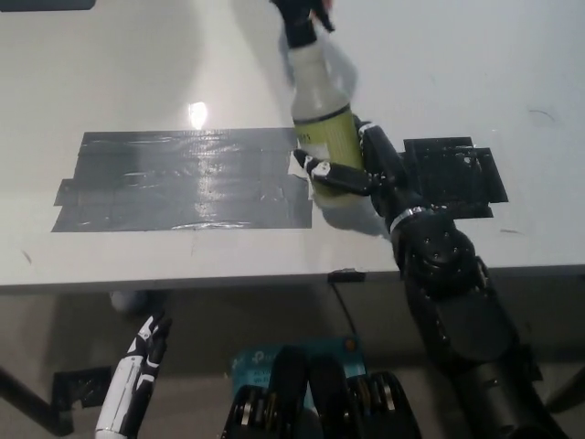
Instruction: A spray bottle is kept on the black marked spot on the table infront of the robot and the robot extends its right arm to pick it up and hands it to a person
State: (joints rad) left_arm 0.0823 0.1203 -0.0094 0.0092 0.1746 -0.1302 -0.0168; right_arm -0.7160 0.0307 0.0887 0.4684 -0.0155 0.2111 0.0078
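Observation:
A spray bottle [320, 105] with a pale body, yellow-green lower band and black trigger head is held up above the white table [439, 55], near the middle. My black right hand [358, 172] is shut on the bottle's lower part, just right of the large grey tape patch [183, 178]. The black marked spot [454, 174] lies bare on the table to the right of the hand. My white left hand [137, 370] rests low at the lower left, below the table edge, holding nothing.
The table's front edge [228, 274] runs across the lower middle, with floor below it. A dark object [46, 4] shows at the top left corner. A bright light reflection [196, 113] sits above the tape.

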